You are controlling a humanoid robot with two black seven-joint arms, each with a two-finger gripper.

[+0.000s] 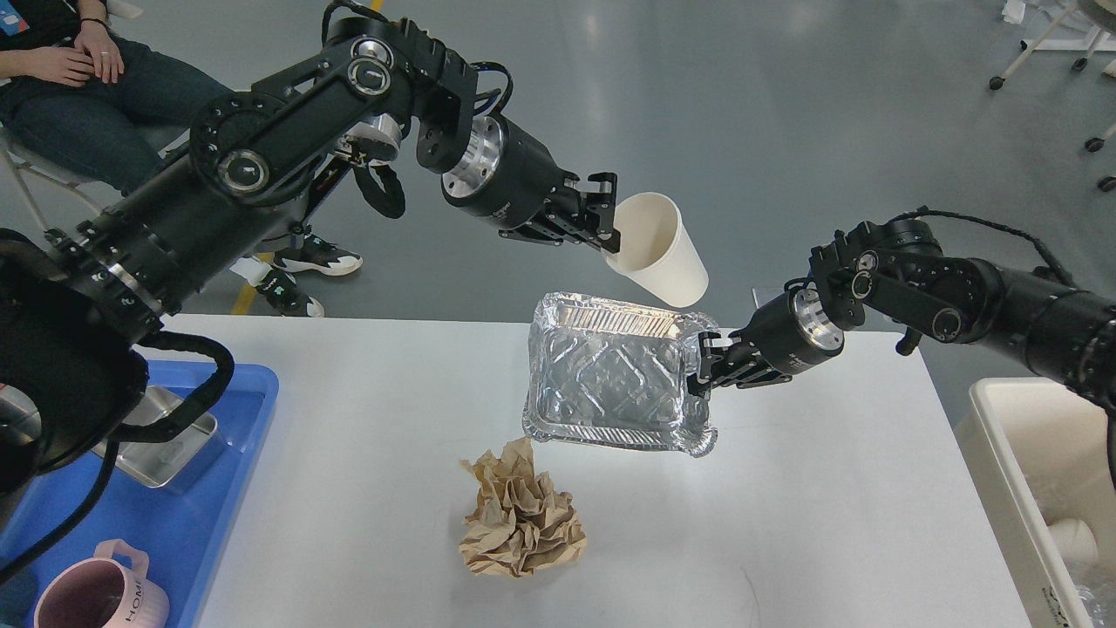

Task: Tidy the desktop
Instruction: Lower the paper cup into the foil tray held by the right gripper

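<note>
The white desktop (366, 488) fills the lower view. My left gripper (610, 234) is shut on the rim of a white paper cup (658, 249), held tilted in the air just above the far edge of a foil tray (606, 384). That foil tray hangs tilted over the desktop's middle, with my right gripper (700, 366) shut on its right rim. A crumpled ball of brown paper (520, 510) lies on the desktop in front of the foil tray.
A blue plastic tray (131, 523) at the left holds a steel square dish (166, 445) and a pink mug (100, 597). A cream bin (1037, 488) stands beside the desktop's right edge. A seated person (78, 78) is at the far left.
</note>
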